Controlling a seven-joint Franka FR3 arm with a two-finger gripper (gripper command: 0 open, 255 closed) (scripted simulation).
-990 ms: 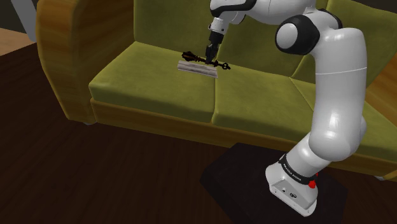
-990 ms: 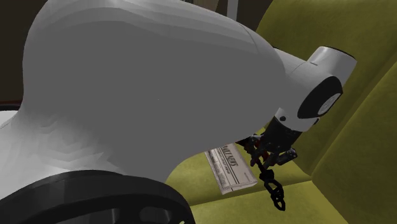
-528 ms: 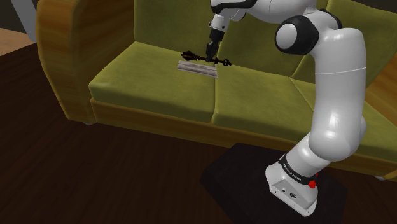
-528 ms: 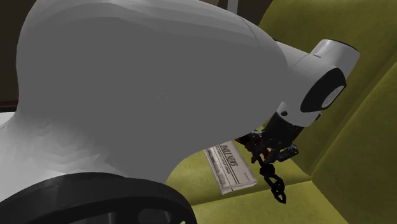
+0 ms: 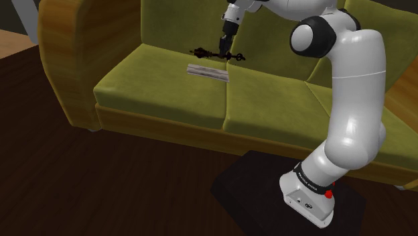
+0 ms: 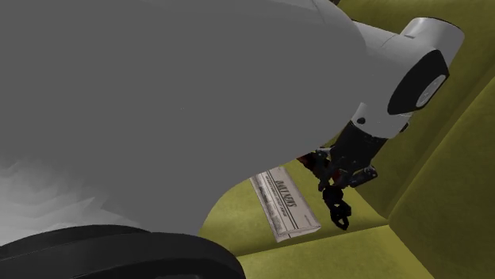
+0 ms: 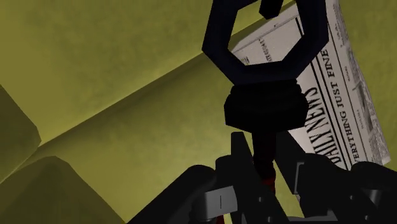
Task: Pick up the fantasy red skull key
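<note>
Shoulder view: one olive sofa point(image 5: 161, 87), one folded newspaper point(image 5: 208, 71) on its seat near the backrest, one black-and-red key point(image 5: 203, 51). The claw point(image 5: 224, 53) is almost closed and clasps the key's shaft. The key is above the newspaper, apart from it.

The key point(image 5: 201, 51) hangs in the claw point(image 5: 224, 55) above the newspaper point(image 5: 207, 71) lying on the sofa point(image 5: 161, 90) seat.

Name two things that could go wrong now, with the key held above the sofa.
1. The pincer clasps the long dark key by its thin shaft alone; it may swivel or slip out.
2. It hangs near the newspaper and the sofa's backrest; a swing could knock an end against the backrest.
</note>
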